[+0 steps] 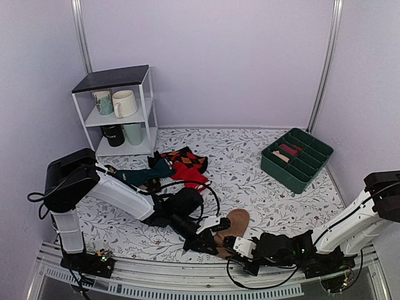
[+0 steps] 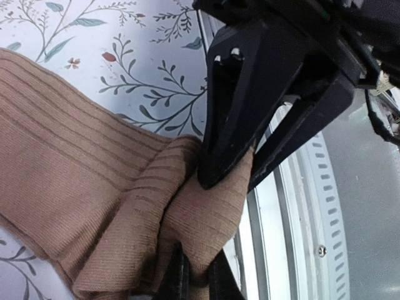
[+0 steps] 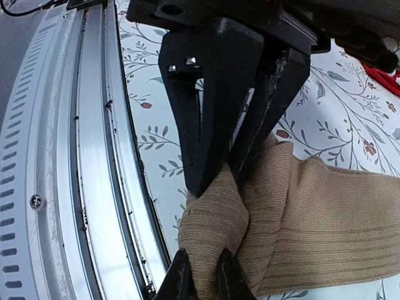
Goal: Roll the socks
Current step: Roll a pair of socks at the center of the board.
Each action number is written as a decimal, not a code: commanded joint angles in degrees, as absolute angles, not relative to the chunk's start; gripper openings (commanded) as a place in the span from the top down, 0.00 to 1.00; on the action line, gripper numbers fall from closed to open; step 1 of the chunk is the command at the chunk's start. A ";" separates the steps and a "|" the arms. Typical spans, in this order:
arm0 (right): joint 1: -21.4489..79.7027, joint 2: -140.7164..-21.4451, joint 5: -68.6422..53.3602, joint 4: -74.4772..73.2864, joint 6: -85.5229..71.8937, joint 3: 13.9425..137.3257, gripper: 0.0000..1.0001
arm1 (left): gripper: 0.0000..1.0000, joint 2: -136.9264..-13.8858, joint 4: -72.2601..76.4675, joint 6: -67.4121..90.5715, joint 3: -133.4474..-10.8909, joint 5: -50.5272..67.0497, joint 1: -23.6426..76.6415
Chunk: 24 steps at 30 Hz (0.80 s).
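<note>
Socks (tan, ribbed), bunched end pinched tight by left gripper and right gripper

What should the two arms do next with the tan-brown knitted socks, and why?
Probably turn the pinched end over to start the roll: left fingers and right fingers both clamp the near end of the tan-brown ribbed knitted socks, the rest lying flat.
</note>
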<state>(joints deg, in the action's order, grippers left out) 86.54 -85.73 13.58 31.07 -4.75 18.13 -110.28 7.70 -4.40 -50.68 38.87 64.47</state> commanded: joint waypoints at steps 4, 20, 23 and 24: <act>86.52 -87.65 13.52 30.07 -12.99 16.38 0.98 | 0.65 -102.87 8.47 -4.92 -45.17 25.86 66.12; 65.57 -91.20 -20.97 40.48 -35.94 10.45 0.97 | 0.67 -93.42 32.91 -25.94 -33.40 15.68 72.54; 64.16 -95.79 -25.15 41.01 -39.18 11.33 0.97 | 0.66 -97.21 33.71 -28.07 -34.92 14.54 72.84; 63.78 -97.02 -26.28 41.49 -39.72 11.61 0.97 | 0.66 -98.68 34.20 -28.65 -35.09 14.13 72.98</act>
<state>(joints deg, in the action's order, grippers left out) 65.17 -91.02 -18.00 47.51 -32.88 11.81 -94.80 31.00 -23.86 -33.08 16.78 71.92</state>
